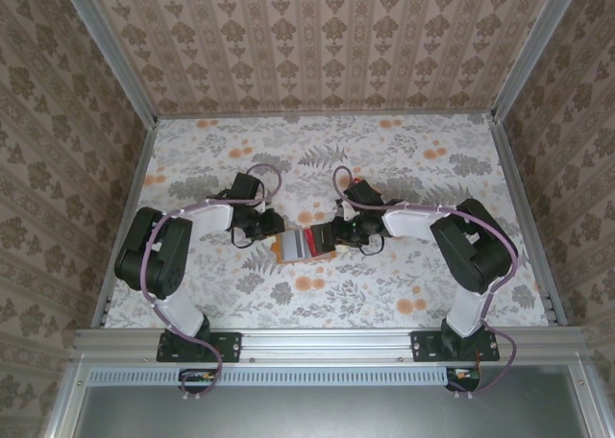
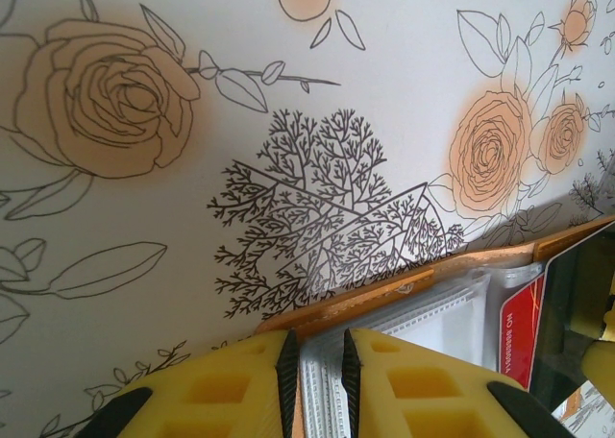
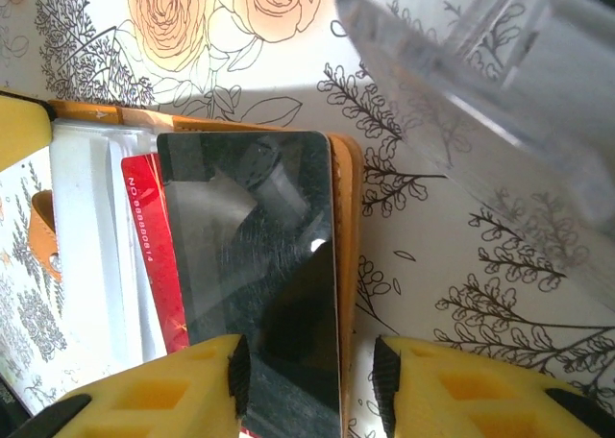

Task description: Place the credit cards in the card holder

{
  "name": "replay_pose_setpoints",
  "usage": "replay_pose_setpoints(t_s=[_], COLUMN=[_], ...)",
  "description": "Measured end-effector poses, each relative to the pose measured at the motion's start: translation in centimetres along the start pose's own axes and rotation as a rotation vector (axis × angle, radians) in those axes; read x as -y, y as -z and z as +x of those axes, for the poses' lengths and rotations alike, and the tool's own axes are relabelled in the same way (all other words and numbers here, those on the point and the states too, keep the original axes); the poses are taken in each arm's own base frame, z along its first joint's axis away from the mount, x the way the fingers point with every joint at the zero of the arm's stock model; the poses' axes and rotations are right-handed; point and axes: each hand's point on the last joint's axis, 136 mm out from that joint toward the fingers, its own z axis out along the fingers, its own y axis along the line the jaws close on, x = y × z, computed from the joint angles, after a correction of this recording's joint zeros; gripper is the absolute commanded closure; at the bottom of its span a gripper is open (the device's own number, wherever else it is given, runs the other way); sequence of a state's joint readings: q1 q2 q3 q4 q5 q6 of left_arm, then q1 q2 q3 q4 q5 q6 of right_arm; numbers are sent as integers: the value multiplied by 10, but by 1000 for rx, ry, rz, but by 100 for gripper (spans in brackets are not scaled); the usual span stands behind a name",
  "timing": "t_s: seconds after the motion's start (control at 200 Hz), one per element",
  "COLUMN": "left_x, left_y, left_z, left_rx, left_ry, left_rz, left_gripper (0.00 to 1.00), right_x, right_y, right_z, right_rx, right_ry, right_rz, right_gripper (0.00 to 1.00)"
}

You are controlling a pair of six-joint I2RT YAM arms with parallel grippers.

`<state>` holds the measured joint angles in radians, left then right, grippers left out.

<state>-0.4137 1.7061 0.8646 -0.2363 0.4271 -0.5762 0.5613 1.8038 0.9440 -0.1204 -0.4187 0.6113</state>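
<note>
Fingers [image 2: 413, 390] pinch card holder [image 2: 365, 302] edge; red card [image 2: 519, 328] inside.

One holder [image 3: 349, 227], open. On it one red card [image 3: 160, 265], one black card [image 3: 255, 265]. Beside it one clear piece [image 3: 480, 92].

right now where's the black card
Right wrist view: the black card lies over the red card on the open card holder, mid-table, its end within the right pincer.

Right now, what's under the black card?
A red card sticks out from under one long edge of the black card, both lying on the open holder. Whatever else lies beneath the black card is covered.
</note>
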Motion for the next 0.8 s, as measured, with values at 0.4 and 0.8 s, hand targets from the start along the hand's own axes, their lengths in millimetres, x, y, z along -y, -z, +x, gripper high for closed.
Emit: replay_pose_setpoints(t_s=[0.4, 0.8], left_x=[0, 0], left_y=[0, 0], left_z=[0, 0], left_rx=[1, 1], left_ry=[0, 0], left_rz=[0, 0], left_gripper=[77, 77], right_x=[3, 3], right_y=[-2, 3], right_z=[-3, -1], right_rx=[16, 27], right_ry=[17, 44], right_rz=[27, 36], right_gripper=[87, 89])
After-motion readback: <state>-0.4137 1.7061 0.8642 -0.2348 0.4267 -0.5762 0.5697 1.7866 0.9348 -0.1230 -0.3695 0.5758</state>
